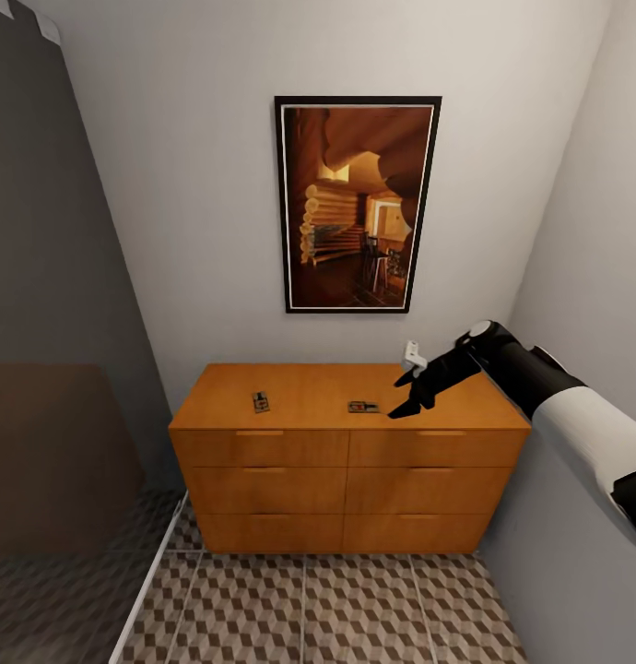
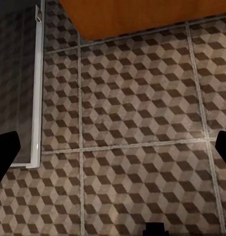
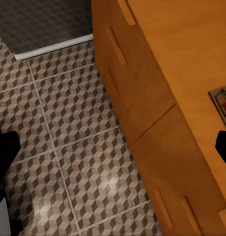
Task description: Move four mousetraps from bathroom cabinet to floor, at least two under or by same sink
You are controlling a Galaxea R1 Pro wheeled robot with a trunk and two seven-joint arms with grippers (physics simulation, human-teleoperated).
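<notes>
The orange-brown cabinet (image 1: 346, 470) stands against the back wall, all its drawers shut. Two mousetraps lie on its top, one at the left (image 1: 261, 401) and one right of the middle (image 1: 362, 407). My right gripper (image 1: 406, 395) hovers just right of that second trap, open and holding nothing. In the right wrist view the gripper (image 3: 113, 152) looks past the cabinet's front edge (image 3: 142, 98), and the trap (image 3: 222, 105) shows partly at the frame's edge. My left gripper (image 2: 113, 147) is open over the cube-pattern bathroom floor (image 2: 142, 123), near the cabinet's base (image 2: 142, 14).
A framed picture (image 1: 358, 205) hangs above the cabinet. A glass shower partition (image 1: 60, 369) with a white threshold strip (image 1: 152, 581) closes the left side. A grey wall (image 1: 585, 231) stands close on the right. Patterned floor (image 1: 309, 609) lies in front of the cabinet.
</notes>
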